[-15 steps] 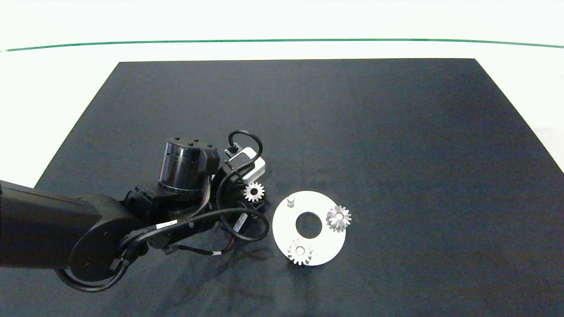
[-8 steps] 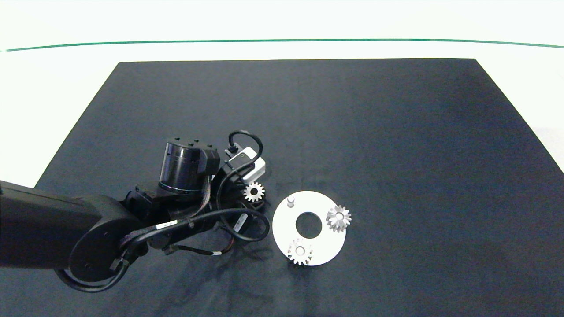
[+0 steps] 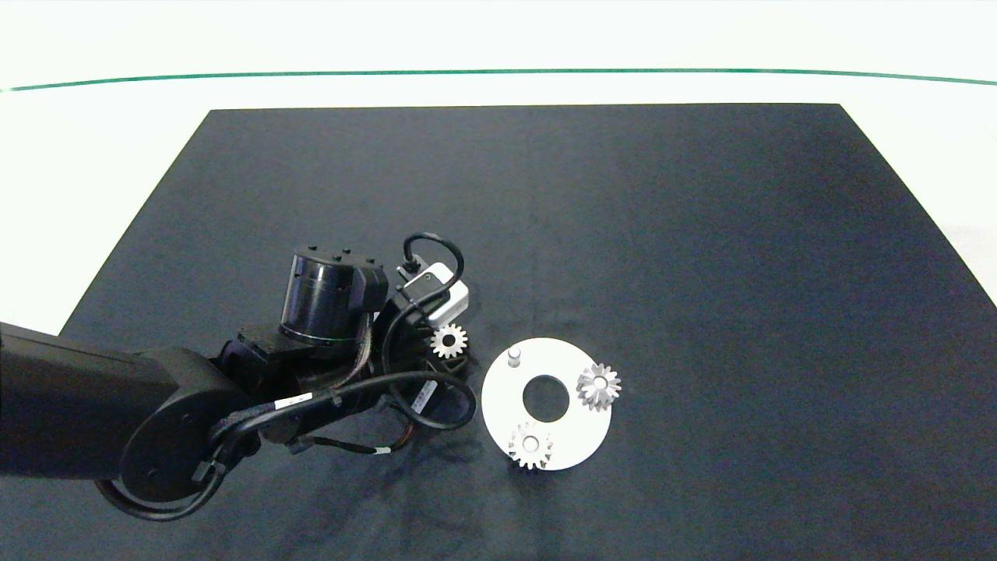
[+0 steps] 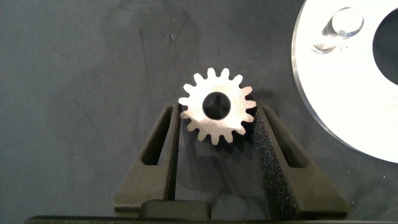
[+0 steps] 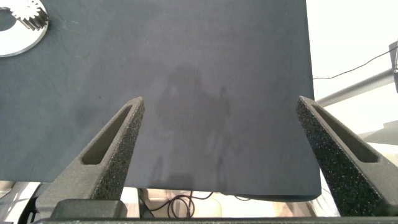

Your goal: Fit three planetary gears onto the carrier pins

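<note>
A white carrier disc (image 3: 498, 405) lies flat on the black mat. Two planetary gears (image 3: 598, 386) (image 3: 530, 446) sit on its right and near pins. The far-left carrier pin (image 3: 514, 357) (image 4: 346, 22) stands bare. A third silvery gear (image 3: 449, 340) (image 4: 217, 106) lies flat on the mat just left of the disc. My left gripper (image 4: 217, 113) has one finger touching each side of this gear. My right gripper (image 5: 221, 102) is open and holds nothing, hovering over the mat's edge, out of the head view.
The black mat (image 3: 623, 234) covers most of the white table. The left arm and its cables (image 3: 327, 374) fill the near left. From the right wrist, the disc's rim (image 5: 18, 40) with one gear (image 5: 28, 14) shows far off.
The left arm has shifted only very slightly. The gear between its fingers stays at the same spot on the mat.
</note>
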Tool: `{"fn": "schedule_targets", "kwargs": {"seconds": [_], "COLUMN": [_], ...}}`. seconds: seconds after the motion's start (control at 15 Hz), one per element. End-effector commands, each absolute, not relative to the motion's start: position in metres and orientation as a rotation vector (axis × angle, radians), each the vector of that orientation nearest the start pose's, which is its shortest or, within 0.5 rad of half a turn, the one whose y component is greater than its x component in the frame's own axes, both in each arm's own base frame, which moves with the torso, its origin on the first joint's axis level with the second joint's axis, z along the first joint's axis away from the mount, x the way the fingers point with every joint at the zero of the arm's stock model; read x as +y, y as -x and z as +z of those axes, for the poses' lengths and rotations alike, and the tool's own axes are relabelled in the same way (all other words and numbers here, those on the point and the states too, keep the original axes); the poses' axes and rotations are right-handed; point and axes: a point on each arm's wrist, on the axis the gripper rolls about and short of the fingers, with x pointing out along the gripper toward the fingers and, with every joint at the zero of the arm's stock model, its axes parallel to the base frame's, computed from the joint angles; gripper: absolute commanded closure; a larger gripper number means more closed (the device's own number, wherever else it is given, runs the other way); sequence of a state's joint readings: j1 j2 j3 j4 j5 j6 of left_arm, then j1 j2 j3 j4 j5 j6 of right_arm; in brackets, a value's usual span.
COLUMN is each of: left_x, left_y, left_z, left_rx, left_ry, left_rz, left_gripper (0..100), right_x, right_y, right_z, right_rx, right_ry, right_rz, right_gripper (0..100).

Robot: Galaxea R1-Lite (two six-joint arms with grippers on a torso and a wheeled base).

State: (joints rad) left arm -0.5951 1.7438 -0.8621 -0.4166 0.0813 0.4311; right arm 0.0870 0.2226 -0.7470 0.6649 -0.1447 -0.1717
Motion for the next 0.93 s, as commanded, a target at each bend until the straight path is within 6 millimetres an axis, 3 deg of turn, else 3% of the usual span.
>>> {"fn": "schedule_targets", "kwargs": {"seconds": [0.07, 0.53, 0.93], "left_x": [-0.174, -0.180, -0.205], "left_y": [-0.258, -0.230, -0.211], "left_z": [0.165, 0.193, 0.192], "left_rx": [0.321, 0.217, 0.198], "left_ry": [-0.568, -0.544, -0.555], "left_rz": [-0.599, -0.648, -0.725], "left_gripper": [93, 93, 93], "right_x": [-0.010, -0.010, -0.010], "right_y": [0.077, 0.077, 0.078], "right_z": [0.204, 0.204, 0.205], "right_rx": [0.149, 0.149, 0.143], "right_ry": [0.190, 0.189, 0.188], "right_rz": [-0.044, -0.036, -0.037], "right_gripper": [0, 0, 0]}}
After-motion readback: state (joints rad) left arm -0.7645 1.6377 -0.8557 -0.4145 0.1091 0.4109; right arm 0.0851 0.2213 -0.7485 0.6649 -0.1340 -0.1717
